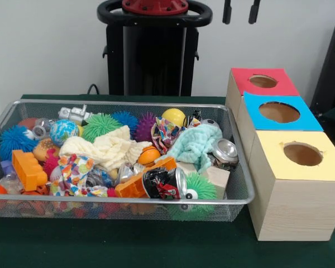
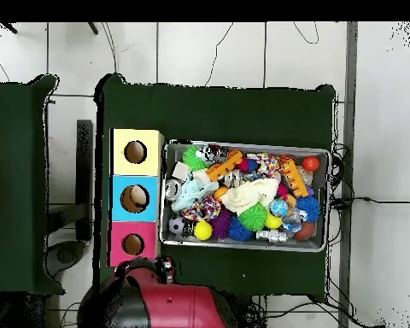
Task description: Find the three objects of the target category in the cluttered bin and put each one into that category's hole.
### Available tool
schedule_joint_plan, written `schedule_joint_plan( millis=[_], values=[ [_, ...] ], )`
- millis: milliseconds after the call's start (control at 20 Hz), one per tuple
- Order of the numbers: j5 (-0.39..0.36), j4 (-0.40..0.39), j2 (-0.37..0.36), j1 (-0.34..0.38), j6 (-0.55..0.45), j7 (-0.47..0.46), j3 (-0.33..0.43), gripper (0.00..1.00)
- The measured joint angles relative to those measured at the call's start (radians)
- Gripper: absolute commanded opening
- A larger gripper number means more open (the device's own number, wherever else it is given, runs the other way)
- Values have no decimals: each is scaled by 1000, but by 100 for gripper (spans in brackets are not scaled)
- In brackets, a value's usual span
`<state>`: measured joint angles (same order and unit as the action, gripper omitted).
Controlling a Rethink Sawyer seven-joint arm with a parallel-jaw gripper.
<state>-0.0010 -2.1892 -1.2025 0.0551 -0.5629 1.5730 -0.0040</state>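
Note:
The wire mesh bin [image 1: 123,103] sits on the green table, full of toys; it also shows in the overhead view [image 2: 243,245]. One confetti cloth [image 1: 71,171] lies at the bin's front left, seen from the front. A second confetti cloth [image 1: 164,133] lies mid-bin beside the mint cloth, seen from above [image 2: 210,207]. A third is not clearly visible. The yellow-topped box's round hole [image 1: 302,153] is right of the bin, nearest the camera, seen from the front. My gripper [image 1: 240,11] shows only as two dark tips at the top edge, apart and empty, well above the boxes.
A blue-topped box [image 1: 279,112] and a red-topped box [image 1: 263,81] stand behind the yellow one. In the bin lie a cream cloth [image 1: 109,148], a mint cloth [image 1: 195,144], spiky balls, crushed cans, an orange brick [image 1: 27,169] and a wooden block [image 1: 215,176]. The robot's pedestal [image 1: 153,50] stands behind.

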Motion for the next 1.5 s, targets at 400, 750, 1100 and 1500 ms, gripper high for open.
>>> schedule_joint_plan(
  millis=[400, 750, 1100, 1500],
  values=[
    [-2, 2, 47, 102, 2, 0, 0, 100],
    [-43, 52, 130, 128, 2, 0, 0, 100],
    [-87, 124, 203, 139, 2, 0, 1, 100],
    [-132, 188, 274, 145, 19, 0, 1, 100]
  ],
)
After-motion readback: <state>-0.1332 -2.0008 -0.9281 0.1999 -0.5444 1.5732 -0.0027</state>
